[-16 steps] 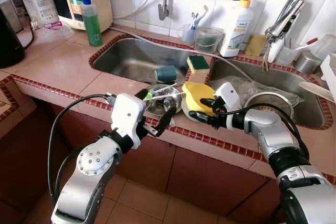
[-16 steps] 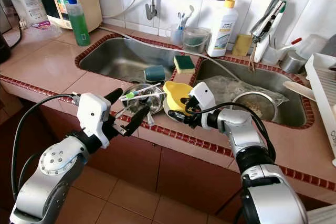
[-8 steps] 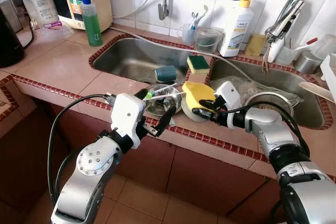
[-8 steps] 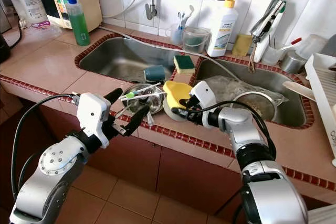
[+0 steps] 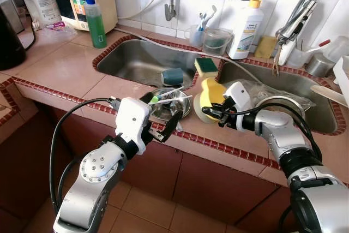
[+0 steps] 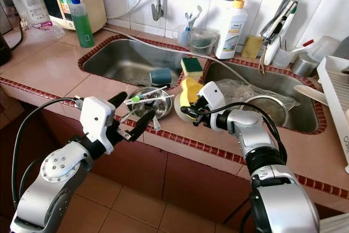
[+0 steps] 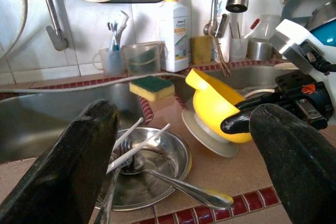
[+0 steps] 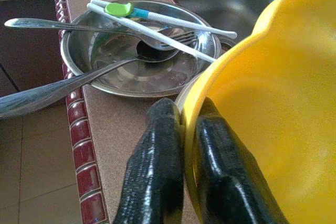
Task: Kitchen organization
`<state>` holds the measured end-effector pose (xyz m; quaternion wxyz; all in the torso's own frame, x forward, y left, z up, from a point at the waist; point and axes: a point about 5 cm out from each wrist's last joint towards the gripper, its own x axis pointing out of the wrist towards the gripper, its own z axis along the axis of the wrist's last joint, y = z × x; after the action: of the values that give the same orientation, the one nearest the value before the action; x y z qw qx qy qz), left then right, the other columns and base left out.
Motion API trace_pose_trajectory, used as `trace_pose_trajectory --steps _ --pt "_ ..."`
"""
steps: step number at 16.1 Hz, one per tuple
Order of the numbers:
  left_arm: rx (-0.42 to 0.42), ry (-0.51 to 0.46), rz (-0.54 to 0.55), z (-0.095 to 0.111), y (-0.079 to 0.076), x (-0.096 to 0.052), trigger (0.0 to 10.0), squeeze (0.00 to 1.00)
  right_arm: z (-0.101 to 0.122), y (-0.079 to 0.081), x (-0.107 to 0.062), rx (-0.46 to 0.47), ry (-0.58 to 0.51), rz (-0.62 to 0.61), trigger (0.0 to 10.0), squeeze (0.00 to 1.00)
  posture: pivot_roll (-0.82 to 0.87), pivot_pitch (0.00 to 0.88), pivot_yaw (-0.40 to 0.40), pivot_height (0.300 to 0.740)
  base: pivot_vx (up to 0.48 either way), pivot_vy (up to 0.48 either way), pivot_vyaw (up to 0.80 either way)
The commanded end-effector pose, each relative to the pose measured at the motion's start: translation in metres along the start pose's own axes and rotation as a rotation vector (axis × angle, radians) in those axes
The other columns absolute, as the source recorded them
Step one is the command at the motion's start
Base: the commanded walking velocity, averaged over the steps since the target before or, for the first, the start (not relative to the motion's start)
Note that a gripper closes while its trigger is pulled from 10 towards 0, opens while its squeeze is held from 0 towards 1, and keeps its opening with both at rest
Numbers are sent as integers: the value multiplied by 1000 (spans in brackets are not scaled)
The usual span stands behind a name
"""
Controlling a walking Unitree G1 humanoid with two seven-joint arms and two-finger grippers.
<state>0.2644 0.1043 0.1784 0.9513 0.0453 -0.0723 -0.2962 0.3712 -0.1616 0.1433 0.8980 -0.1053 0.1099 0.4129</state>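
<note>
Yellow bowl [image 5: 210,97] sits tipped on edge on the counter strip [image 5: 234,141] between the two sinks, mouth facing right, rim pinched by the right gripper [image 8: 181,129], the nearer arm. Steel plate [image 6: 147,102] with cutlery lies just left. Left gripper [image 7: 184,145] hovers near, fingers spread, empty. Half a second ago the bowl lay flatter; it has tilted up.

Steel plate [image 5: 170,106] and yellow bowl [image 5: 211,94] crowd the counter edge [image 5: 229,148].
</note>
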Motion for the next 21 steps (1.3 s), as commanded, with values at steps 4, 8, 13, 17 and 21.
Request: trace_pose_trajectory --steps 4,8,13,17,21 --pt "15 -9 -10 3 -1 2 10000 0 5 -3 0 -4 -26 -25 0 0 -7 0 -88 740 0 0 0" --pt "16 -10 -16 2 -1 2 10000 0 12 -10 -4 -6 -59 -86 0 0 -11 0 -87 740 0 0 0" --pt "20 -12 -15 2 0 3 10000 0 45 -25 -12 -6 -212 -188 0 0 -15 0 -79 740 0 0 0" --pt "28 -10 -2 2 5 4 10000 0 78 -32 -21 -35 -373 -273 7255 0 -18 0 -72 740 0 0 0" --pt "39 -4 126 0 21 5 10000 0 92 -29 -29 -4 -545 -448 10000 0 -10 0 -73 740 0 0 0"
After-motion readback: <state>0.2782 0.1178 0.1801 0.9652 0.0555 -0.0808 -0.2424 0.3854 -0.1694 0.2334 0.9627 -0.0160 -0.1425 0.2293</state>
